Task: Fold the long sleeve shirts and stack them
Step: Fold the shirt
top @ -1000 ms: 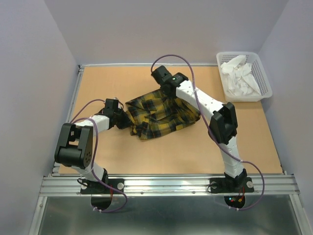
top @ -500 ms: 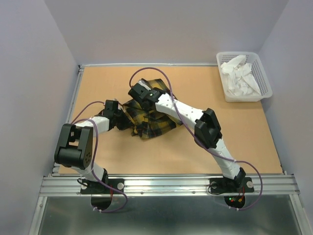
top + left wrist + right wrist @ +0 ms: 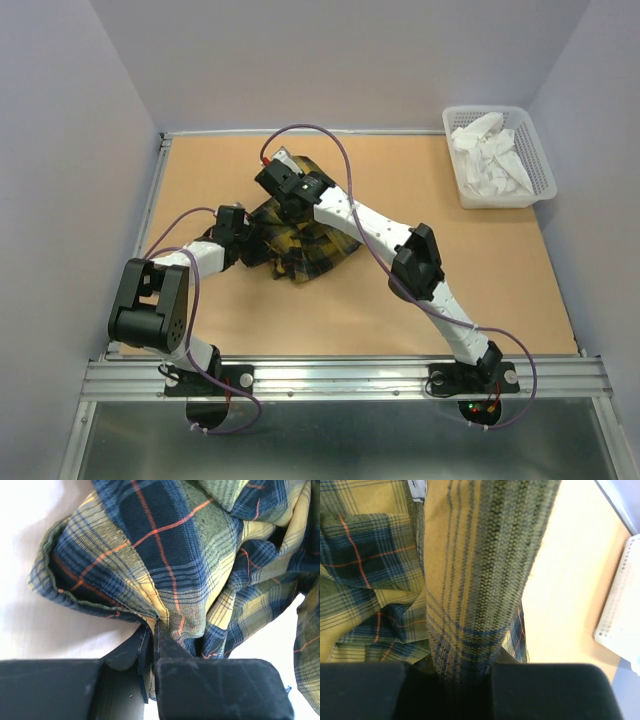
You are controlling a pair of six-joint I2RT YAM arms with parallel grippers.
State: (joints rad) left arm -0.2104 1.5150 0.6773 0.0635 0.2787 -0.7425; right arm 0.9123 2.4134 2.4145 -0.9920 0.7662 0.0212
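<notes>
While the plaid shirt [image 3: 305,250] lies bunched in a heap on the surface [image 3: 480,290], well to the left of the white basket [image 3: 547,180] and nearer to the arm bases than the basket is, both tools grip its cloth. The left tool [image 3: 151,635], the one farther from the basket, pinches a hemmed edge on the side of the heap turned away from the basket; its jaws are almost together, with only thin cloth between. The right tool [image 3: 450,680], between the left tool and the basket, clamps a thick folded band of plaid. The basket holds white crumpled pieces [image 3: 490,160].
</notes>
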